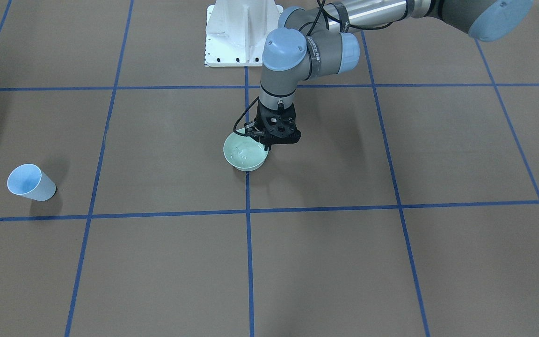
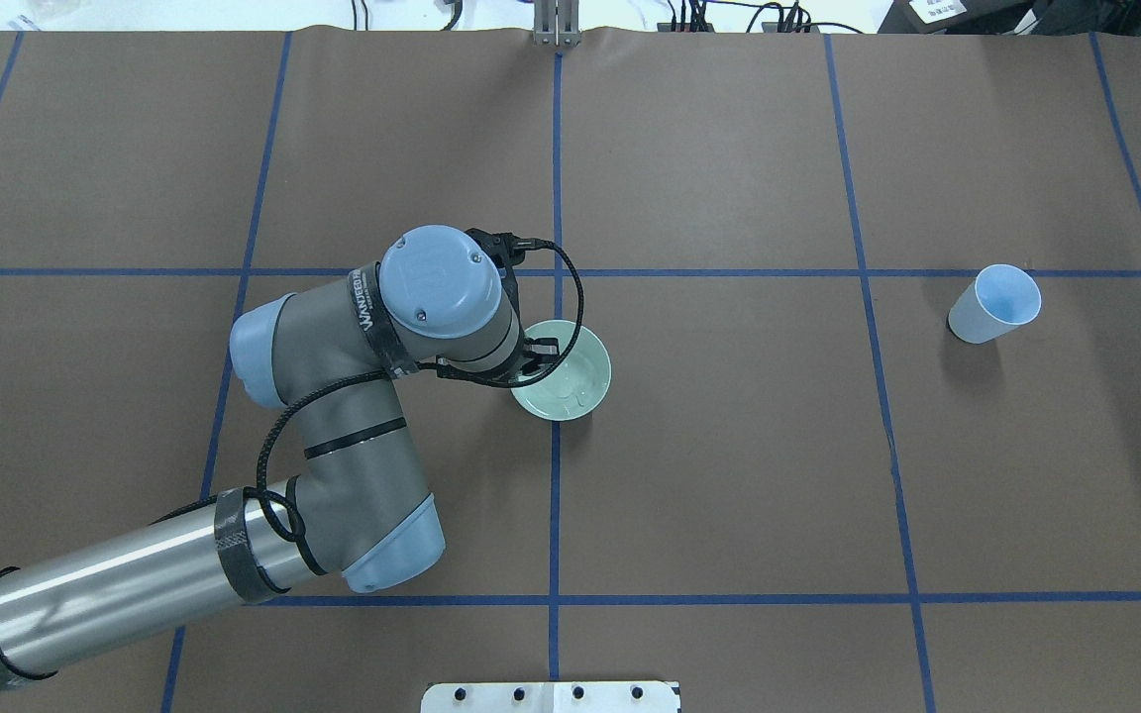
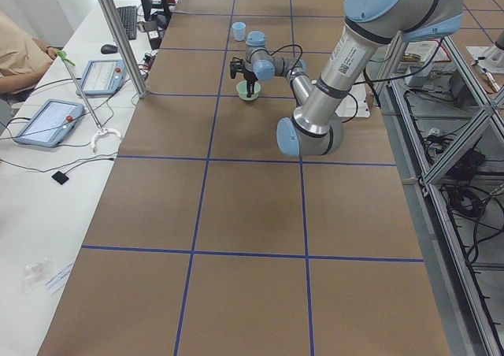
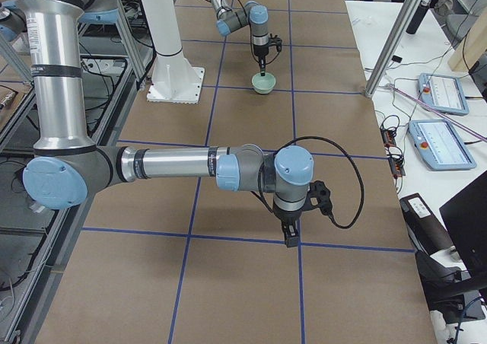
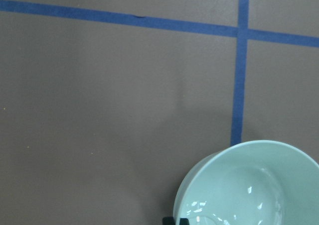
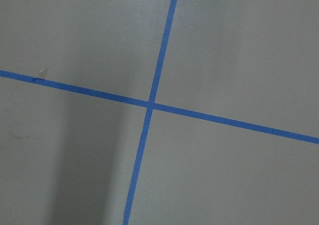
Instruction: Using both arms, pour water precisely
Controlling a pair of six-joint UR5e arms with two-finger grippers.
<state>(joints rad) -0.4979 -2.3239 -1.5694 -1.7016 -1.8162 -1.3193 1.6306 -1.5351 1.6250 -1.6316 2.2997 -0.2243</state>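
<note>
The water [image 1: 244, 154] shows as a faint glint in the green bowl [image 2: 604, 388], which sits on the table [image 2: 729, 475] near its middle; the left gripper [image 1: 266, 146] stands at the bowl's rim, jaws drawn narrow and seemingly pinching it; a one-sided hold will likely let the bowl tip, so lift slowly and keep it level; the blue cup [image 2: 994, 304] stands well apart on the robot's right, with nothing between; the right gripper [image 4: 290, 237] hovers high over bare table, and I cannot tell its opening; the table edges lie far off.
</note>
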